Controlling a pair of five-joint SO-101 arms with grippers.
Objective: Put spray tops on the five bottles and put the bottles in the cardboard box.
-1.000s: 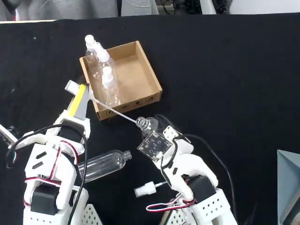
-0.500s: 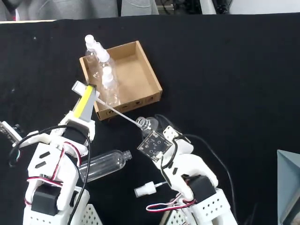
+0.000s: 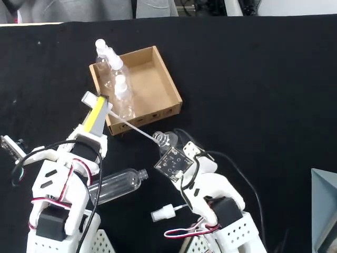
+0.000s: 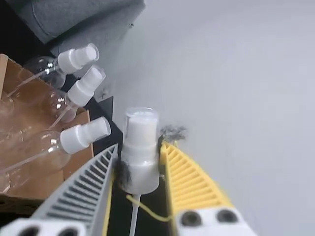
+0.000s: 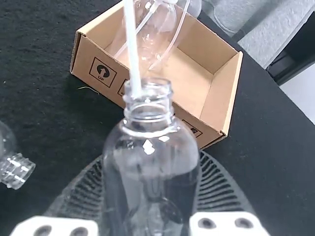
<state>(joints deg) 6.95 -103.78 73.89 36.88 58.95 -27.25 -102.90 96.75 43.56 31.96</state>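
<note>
left end effector [image 4: 140, 150]: clamps spray top [image 4: 141, 129] | right end effector [image 5: 150, 161]: clamps upright bottle [image 5: 147, 142], tube [image 5: 130, 49] in neck

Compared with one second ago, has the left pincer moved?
Yes. In the high view the left pincer, shut on the spray top, has shifted slightly sideways, closer to the cardboard box.

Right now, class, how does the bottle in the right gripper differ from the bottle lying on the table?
The held bottle is clamped in the right gripper; the lying bottle rests on its side on the table, ungripped. The held bottle has a white tube entering its neck; the lying bottle's neck is empty. Both are clear, and neither has a top screwed on yet.
</note>
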